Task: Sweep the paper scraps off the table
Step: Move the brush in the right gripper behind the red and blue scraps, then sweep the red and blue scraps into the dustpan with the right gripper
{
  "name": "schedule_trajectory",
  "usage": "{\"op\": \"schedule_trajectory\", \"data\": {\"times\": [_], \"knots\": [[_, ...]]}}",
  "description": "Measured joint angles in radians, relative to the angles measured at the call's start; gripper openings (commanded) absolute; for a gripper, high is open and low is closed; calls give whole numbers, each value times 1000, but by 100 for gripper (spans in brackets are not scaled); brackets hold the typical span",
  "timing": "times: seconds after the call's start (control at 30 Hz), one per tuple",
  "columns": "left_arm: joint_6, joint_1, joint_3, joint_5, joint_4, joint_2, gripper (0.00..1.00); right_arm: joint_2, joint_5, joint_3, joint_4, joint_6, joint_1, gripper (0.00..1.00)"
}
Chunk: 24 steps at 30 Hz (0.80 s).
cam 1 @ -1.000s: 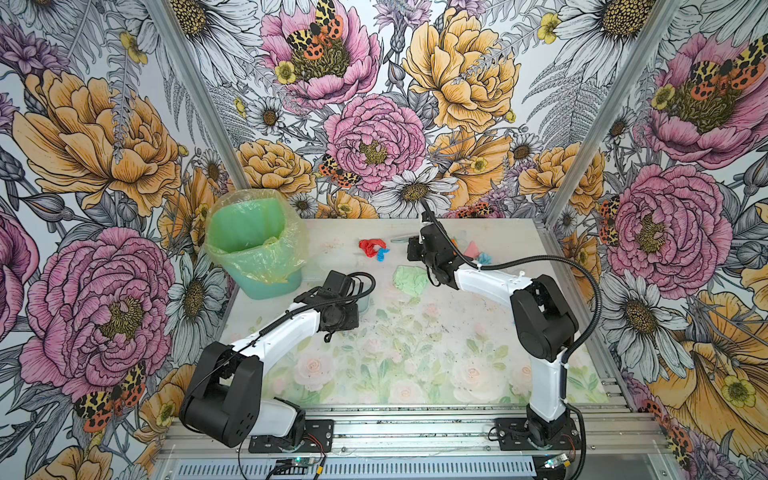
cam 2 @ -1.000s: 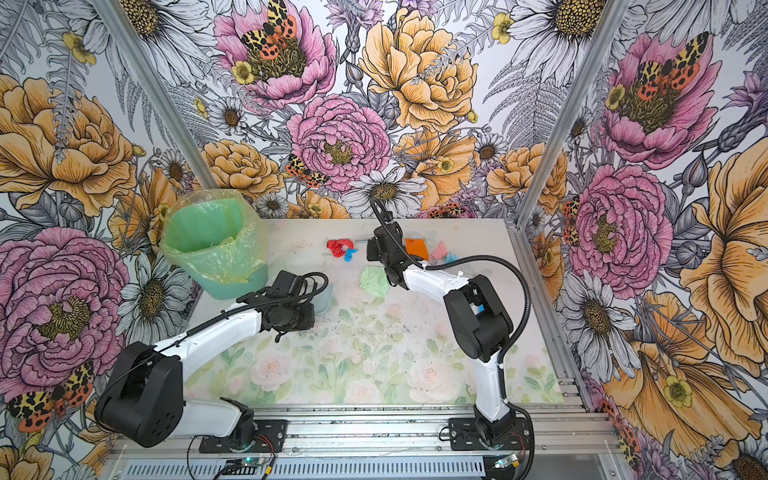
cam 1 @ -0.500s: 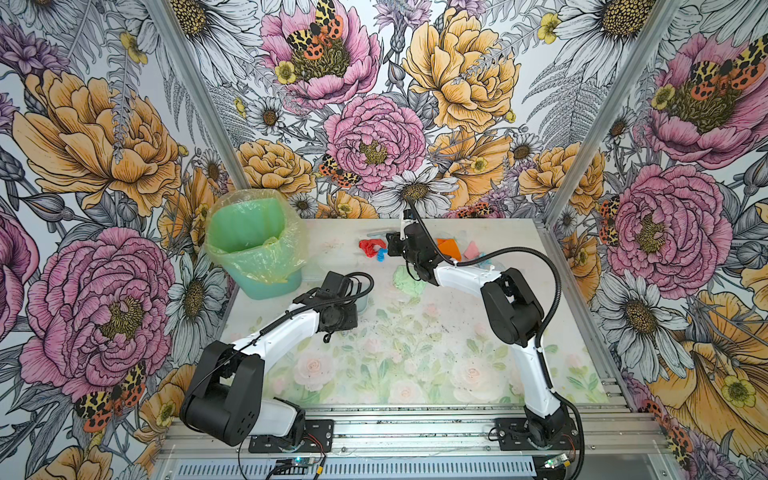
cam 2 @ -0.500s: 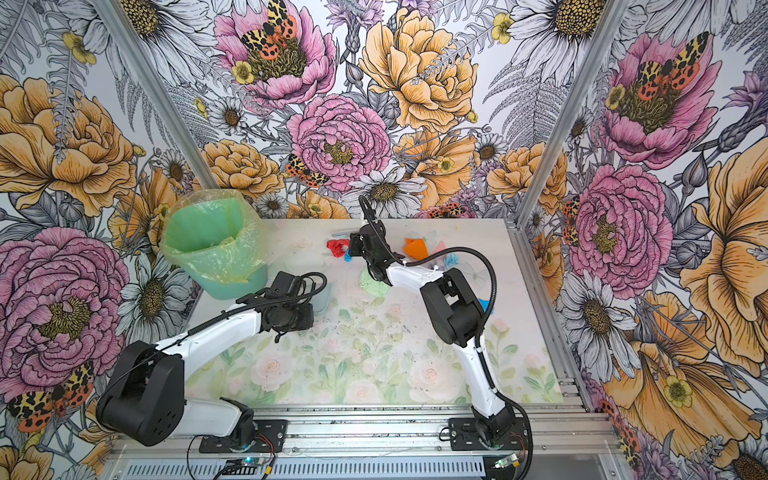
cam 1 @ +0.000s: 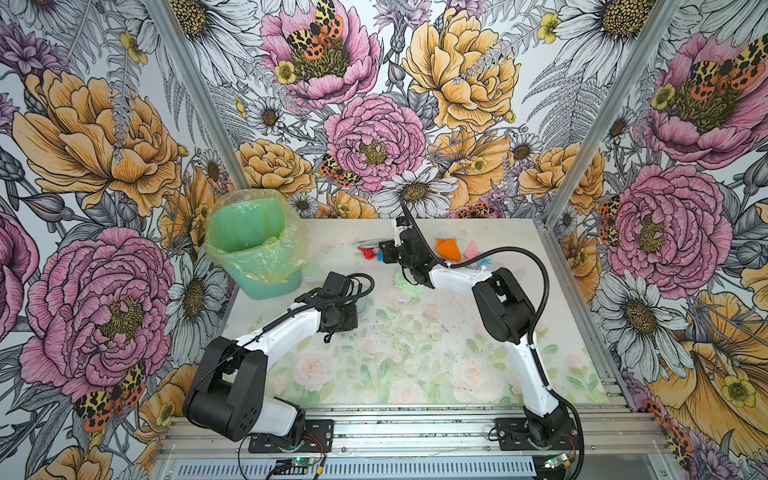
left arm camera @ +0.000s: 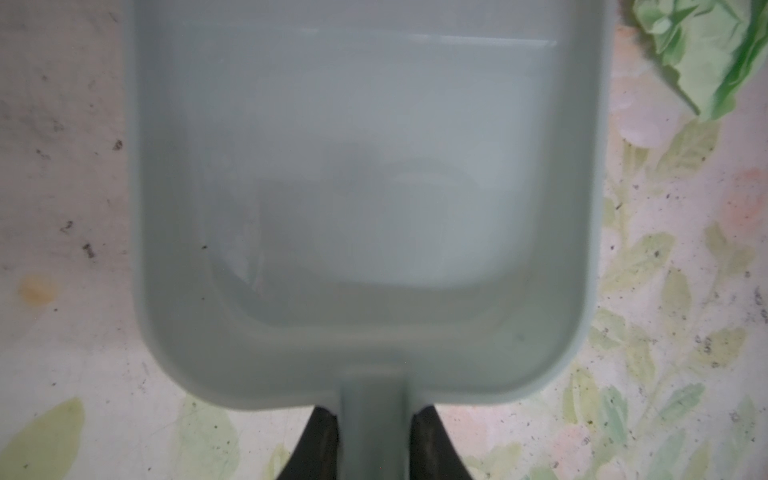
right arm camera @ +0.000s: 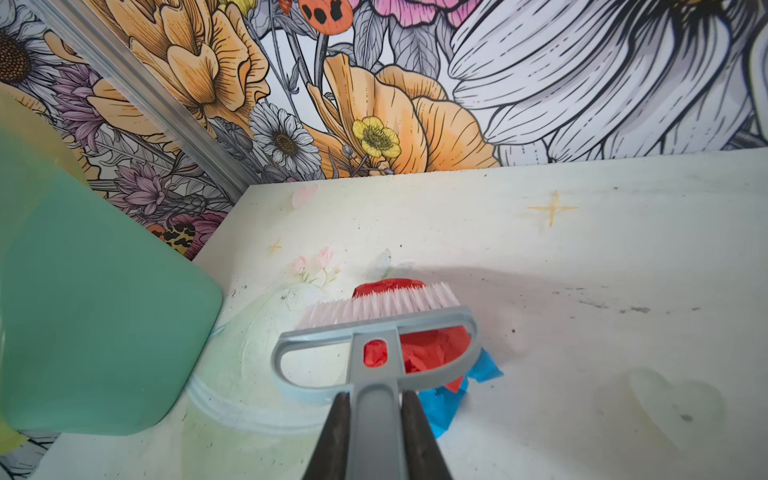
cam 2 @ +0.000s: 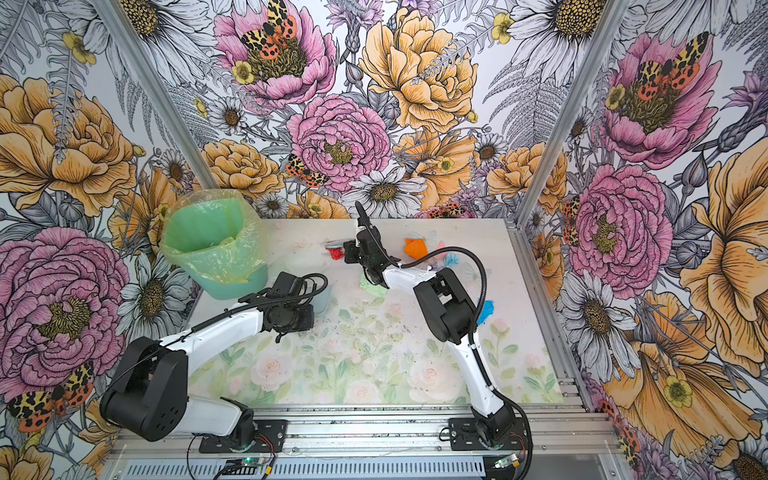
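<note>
My right gripper [right arm camera: 376,399] is shut on the handle of the grey hand brush [right arm camera: 374,332]. Its white bristles [right arm camera: 382,303] rest against a red paper scrap [right arm camera: 432,345] that lies on a blue one [right arm camera: 449,399], near the table's back edge. In both top views a pale green wad [cam 1: 405,282] lies under that arm, with orange [cam 1: 449,249], pink [cam 1: 471,250] and light blue [cam 2: 451,259] scraps to the right. Another blue scrap [cam 2: 485,311] lies behind the right elbow. My left gripper [left arm camera: 374,419] is shut on the handle of the empty grey-blue dustpan [left arm camera: 365,187], which lies flat on the table [cam 1: 415,365].
A green bin [cam 1: 253,249] with a yellowish liner stands at the back left corner, close to the dustpan and the brush. Flowered walls close in the back and both sides. The pale green wad [left arm camera: 706,54] lies just off the dustpan's far right corner.
My right arm has swung left along the back of the table, carrying the brush from beside the orange scrap to the red and blue scraps. The left arm and dustpan have not moved.
</note>
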Motion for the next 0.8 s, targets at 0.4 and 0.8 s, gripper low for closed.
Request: {"op": "schedule_trajectory", "data": {"times": [0.4,0.8], "knots": [[0,0,-25,0,0,4,0,-32,-74,-50,-88,-54,27,0],[-3,-20,-95,-1,0,-7,0,-184,-134,-180,-219,-149,100,0]]}}
